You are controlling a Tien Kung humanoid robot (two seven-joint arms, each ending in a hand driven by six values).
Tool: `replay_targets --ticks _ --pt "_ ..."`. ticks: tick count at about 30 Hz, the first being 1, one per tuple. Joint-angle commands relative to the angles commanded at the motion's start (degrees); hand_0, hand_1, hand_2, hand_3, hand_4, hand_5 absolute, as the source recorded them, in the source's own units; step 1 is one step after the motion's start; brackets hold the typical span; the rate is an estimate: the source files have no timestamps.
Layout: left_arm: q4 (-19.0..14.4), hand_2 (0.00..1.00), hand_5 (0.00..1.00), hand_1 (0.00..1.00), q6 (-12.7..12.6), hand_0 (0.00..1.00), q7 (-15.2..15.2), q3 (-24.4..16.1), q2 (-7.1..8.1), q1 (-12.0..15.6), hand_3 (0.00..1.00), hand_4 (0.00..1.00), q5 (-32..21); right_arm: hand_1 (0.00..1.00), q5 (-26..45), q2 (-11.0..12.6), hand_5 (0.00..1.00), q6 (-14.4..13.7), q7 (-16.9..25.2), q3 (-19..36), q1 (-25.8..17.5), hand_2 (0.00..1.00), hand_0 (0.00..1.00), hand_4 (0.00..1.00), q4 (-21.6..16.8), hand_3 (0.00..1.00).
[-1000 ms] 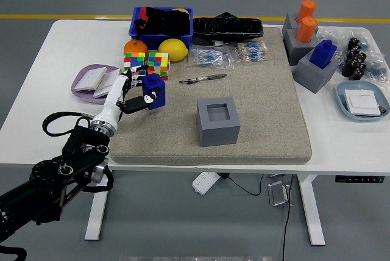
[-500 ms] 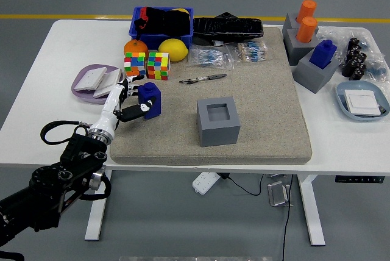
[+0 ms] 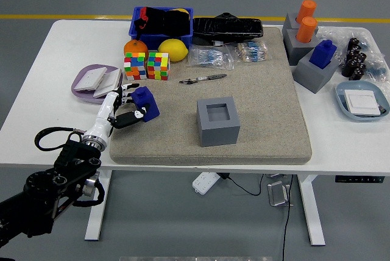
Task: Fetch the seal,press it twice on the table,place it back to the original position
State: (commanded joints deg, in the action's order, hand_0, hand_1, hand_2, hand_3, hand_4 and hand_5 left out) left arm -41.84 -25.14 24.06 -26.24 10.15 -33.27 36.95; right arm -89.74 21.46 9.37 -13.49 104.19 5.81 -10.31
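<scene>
The left hand (image 3: 125, 110) has its fingers wrapped round the blue seal (image 3: 146, 102), low over the mat (image 3: 256, 102). It looks rigid, light and probably smooth-sided, so gripping its flat sides suits it.

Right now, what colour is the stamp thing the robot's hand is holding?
The seal in the left hand is dark blue, seen in the head view.

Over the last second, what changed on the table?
The left hand kept its grip on the blue seal and carried it down and slightly left toward the mat's near-left area, tilting it. Nothing was let go. The empty grey holder, cubes, pen and the rest stayed put.
</scene>
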Motion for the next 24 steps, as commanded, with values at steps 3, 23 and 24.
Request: replay_targets --ticks 3,23,24 --pt "-0.56 0.458 0.002 0.572 -0.03 0.823 0.06 -0.5 0.29 0.21 0.804 0.554 0.33 0.746 -0.03 -0.02 0.523 0.01 0.01 0.08 -0.05 0.731 0.884 0.835 0.0 0.738" --pt "-11.63 0.461 0.002 0.576 0.05 0.821 -2.26 -4.45 0.92 -1.93 0.799 0.554 6.67 0.746 -0.05 0.0 0.523 -0.01 0.0 0.56 -0.23 0.731 0.884 0.836 0.0 0.739" --pt "-12.63 0.461 0.002 0.576 0.41 0.821 -3.06 -4.53 1.03 -2.28 0.799 0.554 7.52 0.746 -0.1 0.0 0.523 -0.01 -0.01 0.62 -0.23 0.731 0.884 0.836 0.0 0.739"
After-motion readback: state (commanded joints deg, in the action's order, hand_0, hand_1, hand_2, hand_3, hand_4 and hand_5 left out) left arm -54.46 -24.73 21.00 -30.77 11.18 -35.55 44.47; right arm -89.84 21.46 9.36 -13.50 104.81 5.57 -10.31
